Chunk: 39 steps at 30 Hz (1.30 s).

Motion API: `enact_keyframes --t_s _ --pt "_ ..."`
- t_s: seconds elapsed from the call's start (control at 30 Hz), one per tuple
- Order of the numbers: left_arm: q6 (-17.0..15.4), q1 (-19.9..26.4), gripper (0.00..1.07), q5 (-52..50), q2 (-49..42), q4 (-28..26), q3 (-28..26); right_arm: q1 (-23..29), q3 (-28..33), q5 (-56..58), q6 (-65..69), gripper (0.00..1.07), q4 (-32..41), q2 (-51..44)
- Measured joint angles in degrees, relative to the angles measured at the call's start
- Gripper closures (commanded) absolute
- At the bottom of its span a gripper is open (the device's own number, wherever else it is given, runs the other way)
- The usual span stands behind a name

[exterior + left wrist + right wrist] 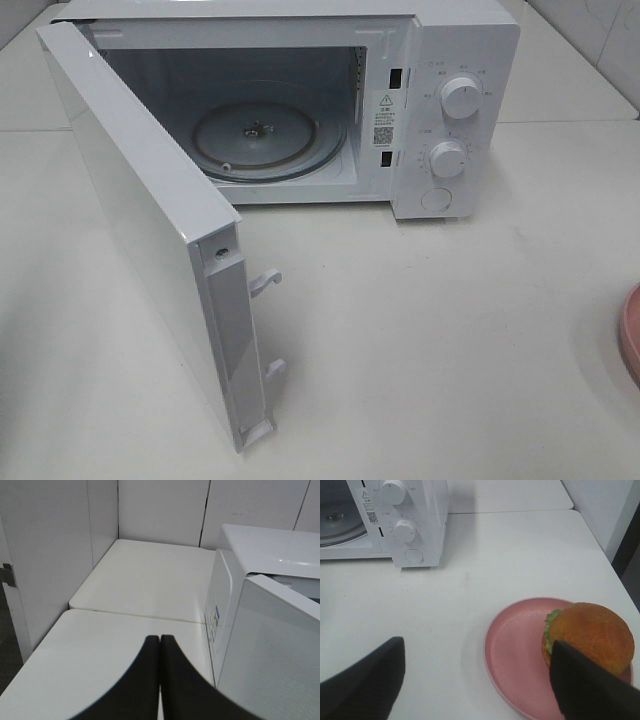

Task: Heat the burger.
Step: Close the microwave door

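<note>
The burger [592, 635], with a golden-brown bun and a green lettuce rim, sits toward one side of a round pink plate [515, 650] on the white table. My right gripper [477, 650] hovers over the plate, open, and one dark finger [585, 685] partly covers the burger's near side. In the exterior high view only a sliver of the pink plate [632, 345] shows at the right edge, and the burger is out of view there. My left gripper [160, 647] is shut on nothing, beside the microwave's outer left side. Neither gripper shows in the exterior high view.
The white microwave [450, 60] stands at the back with its door [150, 220] swung wide open toward the front left. A bare glass turntable [265, 140] lies inside. Two knobs [460, 98] and a button are on its right panel. White walls rise behind the table.
</note>
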Motion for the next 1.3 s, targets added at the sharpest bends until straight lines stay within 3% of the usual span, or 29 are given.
enact_keyframes --t_s 0.13,0.27,0.3,0.33,0.37,0.43,0.47,0.6,0.63,0.77,0.8,0.87,0.93,1.13,1.2,1.3 --pt "0.1 0.0 1.07 -15.5 6.1 1.3 5.0 0.0 0.0 0.0 0.0 0.31 0.0 0.0" --pt "-1.3 0.0 1.07 -21.9 10.0 4.8 6.7 0.0 0.0 0.0 0.0 0.31 0.0 0.0" --pt "-3.7 0.0 1.07 -24.7 12.6 8.2 7.0 0.0 0.0 0.0 0.0 0.31 0.0 0.0" --pt "-3.7 0.0 1.07 -24.7 12.6 8.2 7.0 0.0 0.0 0.0 0.0 0.31 0.0 0.0" --pt "-7.2 0.0 1.07 -27.6 15.5 11.6 7.1 0.0 0.0 0.0 0.0 0.31 0.0 0.0" --pt "-8.9 0.0 1.07 -28.9 16.7 13.1 7.1 0.0 0.0 0.0 0.0 0.31 0.0 0.0" --pt "-11.7 0.0 1.07 -31.2 19.8 16.3 7.1 0.0 0.0 0.0 0.0 0.31 0.0 0.0" --pt "-15.2 0.0 1.07 -34.6 23.9 21.0 7.1 0.0 0.0 0.0 0.0 0.31 0.0 0.0" --pt "-17.9 0.0 1.07 -37.1 26.5 23.8 7.1 0.0 0.0 0.0 0.0 0.31 0.0 0.0" --pt "-21.7 0.0 1.07 -39.6 29.6 28.9 6.4 0.0 0.0 0.0 0.0 0.31 0.0 0.0" --pt "-24.0 0.0 1.07 -40.7 31.8 32.3 5.3 0.0 0.0 0.0 0.0 0.31 0.0 0.0" --pt "-24.9 0.0 1.07 -41.0 32.8 33.2 4.8 0.0 0.0 0.0 0.0 0.31 0.0 0.0" --pt "-29.2 -0.1 1.07 -42.6 36.8 37.1 2.4 0.0 0.0 0.0 0.0 0.31 0.0 0.0" --pt "-30.2 -2.8 1.07 -43.2 40.7 39.2 0.5 0.0 0.0 -0.1 0.0 0.31 0.0 0.0" --pt "-28.5 -6.6 1.07 -42.8 43.8 38.7 -1.0 0.0 0.0 -0.1 0.0 0.31 0.0 0.0" --pt "-28.0 -7.6 1.07 -42.8 44.6 37.9 -1.3 0.0 0.0 -0.1 0.0 0.31 0.0 0.0"
